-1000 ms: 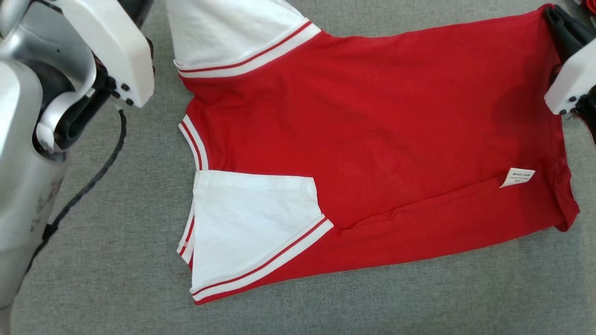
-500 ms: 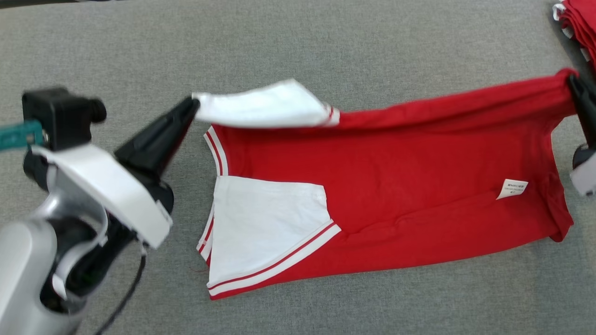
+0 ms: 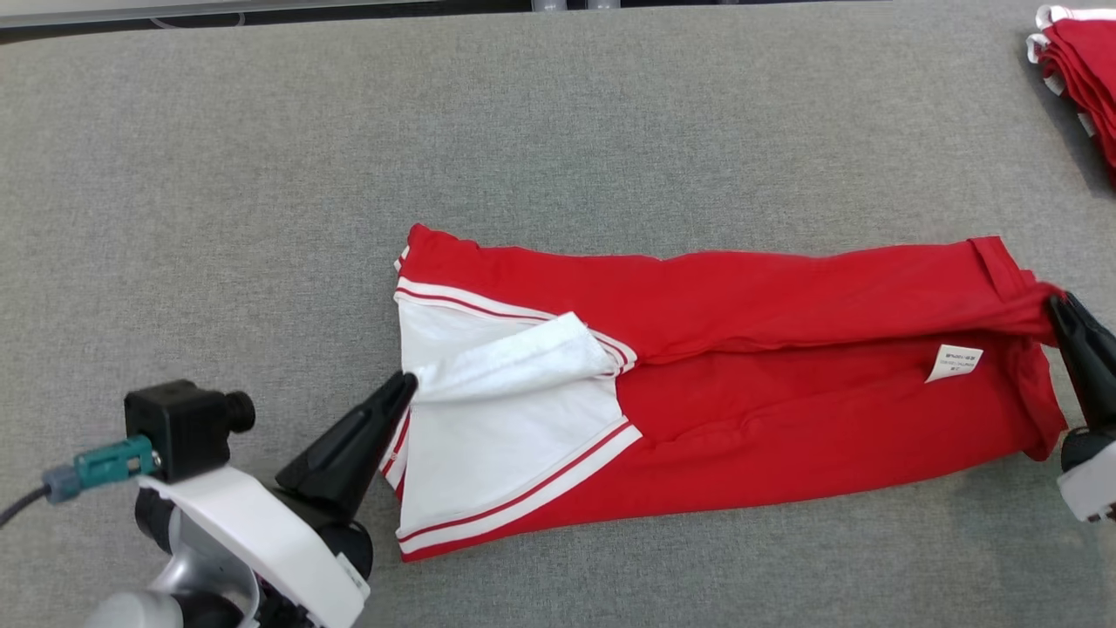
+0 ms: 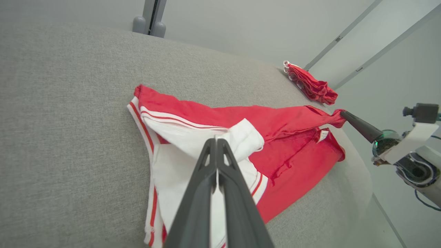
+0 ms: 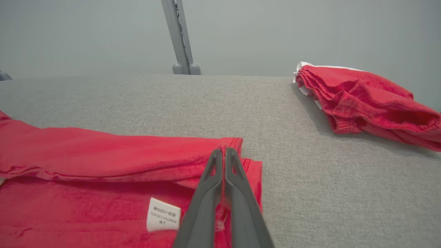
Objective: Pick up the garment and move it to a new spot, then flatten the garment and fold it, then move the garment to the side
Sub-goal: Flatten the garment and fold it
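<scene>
The garment (image 3: 741, 366) is a red shirt with white, red-striped sleeves, lying lengthwise on the grey table (image 3: 261, 174) with its far edge folded over toward me. My left gripper (image 3: 408, 385) is shut on the white sleeve (image 3: 514, 362) at the shirt's left end; the left wrist view has the garment (image 4: 286, 151) and the sleeve (image 4: 244, 137) pinched at my gripper (image 4: 216, 139). My right gripper (image 3: 1057, 305) is shut on the red hem at the right end, and in the right wrist view my gripper (image 5: 224, 151) pinches the garment (image 5: 103, 151) edge. A white care label (image 3: 955, 361) faces up.
A stack of folded red garments (image 3: 1077, 61) sits at the table's far right corner, also as a stack (image 5: 365, 100) in the right wrist view. A grey post (image 5: 179, 38) stands behind the table's far edge. Bare grey cloth surrounds the shirt.
Both grippers have carried the shirt's far edge down and toward me, folding it over the near half. The head camera has also shifted, so the arms now sit lower in the picture.
</scene>
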Motion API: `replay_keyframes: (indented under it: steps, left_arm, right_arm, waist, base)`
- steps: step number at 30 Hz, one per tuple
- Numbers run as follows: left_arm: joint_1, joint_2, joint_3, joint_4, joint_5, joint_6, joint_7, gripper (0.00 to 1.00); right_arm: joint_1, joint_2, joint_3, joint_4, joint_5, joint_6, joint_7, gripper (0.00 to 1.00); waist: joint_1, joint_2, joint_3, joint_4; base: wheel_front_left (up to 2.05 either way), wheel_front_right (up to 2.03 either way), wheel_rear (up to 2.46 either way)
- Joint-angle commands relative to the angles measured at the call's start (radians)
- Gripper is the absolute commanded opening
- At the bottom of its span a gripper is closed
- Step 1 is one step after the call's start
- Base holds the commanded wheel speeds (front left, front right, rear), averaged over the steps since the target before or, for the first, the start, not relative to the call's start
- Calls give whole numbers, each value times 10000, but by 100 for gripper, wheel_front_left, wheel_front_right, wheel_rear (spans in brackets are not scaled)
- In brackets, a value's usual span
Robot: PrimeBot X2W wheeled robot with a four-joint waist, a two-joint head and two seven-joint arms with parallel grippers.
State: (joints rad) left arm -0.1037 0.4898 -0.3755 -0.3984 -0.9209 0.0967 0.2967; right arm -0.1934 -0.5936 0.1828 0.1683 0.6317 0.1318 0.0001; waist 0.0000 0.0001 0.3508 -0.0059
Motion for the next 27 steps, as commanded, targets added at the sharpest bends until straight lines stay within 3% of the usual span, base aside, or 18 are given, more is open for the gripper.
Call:
replay_keyframes:
  steps: [1,2,3,4,6,7,8,9,10,15,21,27]
  left_arm:
    - [266,-41,-47,-23,39,27,-123,0]
    - [384,-34,-82,-7,71,15,-168,0]
    - [492,-31,-112,12,107,47,-206,0]
    - [492,-31,-112,12,107,47,-206,0]
    - [675,-19,-190,99,241,98,-288,0]
    - [760,-13,-233,148,334,129,-342,5]
    - [844,-29,-290,210,405,184,-376,37]
    - [936,-50,-365,275,504,199,-432,75]
    - [967,-57,-400,345,707,273,-552,100]
    - [1253,-446,-550,866,1740,560,-1812,100]
    - [1530,-1198,-456,2076,3089,1151,-4196,100]
    - [1435,-2056,-408,3288,4245,1695,-5528,100]
  right_arm:
    - [298,49,-209,-112,-41,-26,4,0]
    - [430,99,-276,-159,-22,-26,38,0]
    - [566,134,-375,-178,7,-26,78,14]
    - [566,134,-375,-178,7,-26,78,14]
    - [802,211,-539,-246,61,-26,132,53]
    - [921,271,-667,-272,105,-26,130,53]
    - [1062,327,-801,-302,138,-26,110,100]
    - [1221,399,-922,-321,208,-26,104,100]
    - [1395,453,-1061,-319,267,-26,119,100]
    - [2231,762,-2070,-270,467,-26,-24,100]
    - [2666,1461,-2912,-107,545,-26,-313,100]
    - [2047,1767,-2695,506,669,-24,-489,100]
  waist:
    - [0,-1,-54,17]
    - [0,-1,-84,29]
    - [0,-1,-112,37]
    - [0,-1,-112,37]
    - [0,-1,-172,56]
    - [0,-1,-211,69]
    - [0,-1,-251,83]
    - [0,-1,-293,97]
    - [0,-1,-329,111]
    - [0,-1,-543,130]
    - [0,-1,-900,206]
    - [0,-1,-1153,506]
  base:
    - [0,0,0]
    - [0,0,0]
    - [0,0,0]
    - [0,0,0]
    - [0,0,0]
    - [0,0,0]
    - [0,0,0]
    - [0,0,0]
    - [0,0,0]
    - [0,0,0]
    - [0,0,0]
    - [0,0,0]
